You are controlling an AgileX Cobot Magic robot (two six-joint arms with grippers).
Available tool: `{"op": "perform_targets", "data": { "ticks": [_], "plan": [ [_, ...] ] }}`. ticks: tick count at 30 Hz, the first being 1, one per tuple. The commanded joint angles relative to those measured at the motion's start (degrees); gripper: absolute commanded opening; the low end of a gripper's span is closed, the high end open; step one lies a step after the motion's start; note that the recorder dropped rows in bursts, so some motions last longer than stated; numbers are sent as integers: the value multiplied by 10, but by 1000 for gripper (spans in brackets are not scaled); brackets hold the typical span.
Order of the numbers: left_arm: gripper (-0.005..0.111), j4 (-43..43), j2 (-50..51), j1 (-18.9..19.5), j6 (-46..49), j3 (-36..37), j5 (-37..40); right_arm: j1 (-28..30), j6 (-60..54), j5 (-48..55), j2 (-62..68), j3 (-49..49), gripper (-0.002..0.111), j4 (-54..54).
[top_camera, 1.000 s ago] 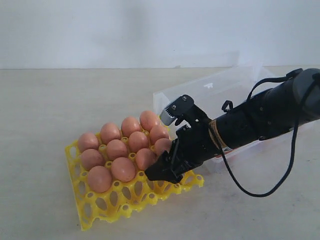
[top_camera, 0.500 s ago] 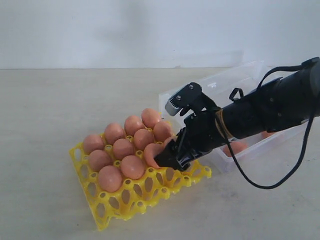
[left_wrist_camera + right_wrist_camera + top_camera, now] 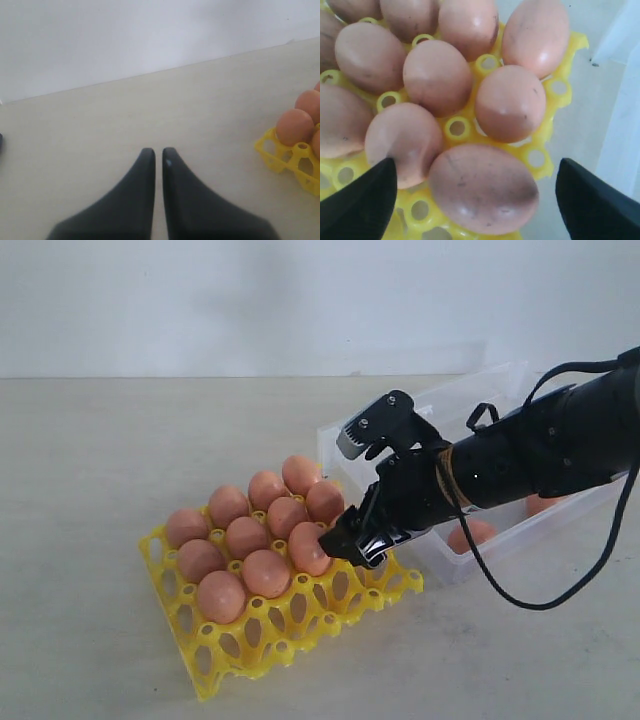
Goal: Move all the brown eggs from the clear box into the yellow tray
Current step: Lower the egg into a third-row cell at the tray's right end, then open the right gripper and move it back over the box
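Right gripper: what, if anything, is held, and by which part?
Nothing: the right gripper stands open, clear of the brown egg resting in the yellow tray.

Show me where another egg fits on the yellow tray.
Free: the front row of cups on the yellow tray, between the nearest brown eggs and its front edge. Bare table lies left of it. Crowded: the rear rows, and around the fingers.

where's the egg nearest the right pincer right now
In the exterior view the egg sits in the yellow tray, at the right end of the frontmost filled row, hidden behind the open right pincer.
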State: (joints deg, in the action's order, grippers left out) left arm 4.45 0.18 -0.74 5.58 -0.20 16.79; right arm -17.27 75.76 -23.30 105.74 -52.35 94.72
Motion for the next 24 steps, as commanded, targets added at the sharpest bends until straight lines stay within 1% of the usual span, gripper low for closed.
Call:
{"op": "perform_targets", "data": {
  "ticks": [1, 8, 18, 21, 23, 24],
  "plan": [
    [4, -1, -2, -4, -2, 2, 0, 2, 3, 19, -5, 2, 76, -20],
    [4, -1, -2, -4, -2, 2, 0, 2, 6, 20, -16, -13, 76, -26],
    [4, -1, -2, -4, -2, 2, 0, 2, 8, 48, -42, -44, 76, -27],
    [4, -1, -2, -4, -2, 2, 0, 2, 35, 69, -60, -45, 75, -41],
    [4, -1, -2, -4, -2, 2, 0, 2, 84, 103, -76, -44, 69, -42],
    [4, -1, -2, -4, -2, 2, 0, 2, 118, 116, -86, -41, 60, -31]
  ]
}}
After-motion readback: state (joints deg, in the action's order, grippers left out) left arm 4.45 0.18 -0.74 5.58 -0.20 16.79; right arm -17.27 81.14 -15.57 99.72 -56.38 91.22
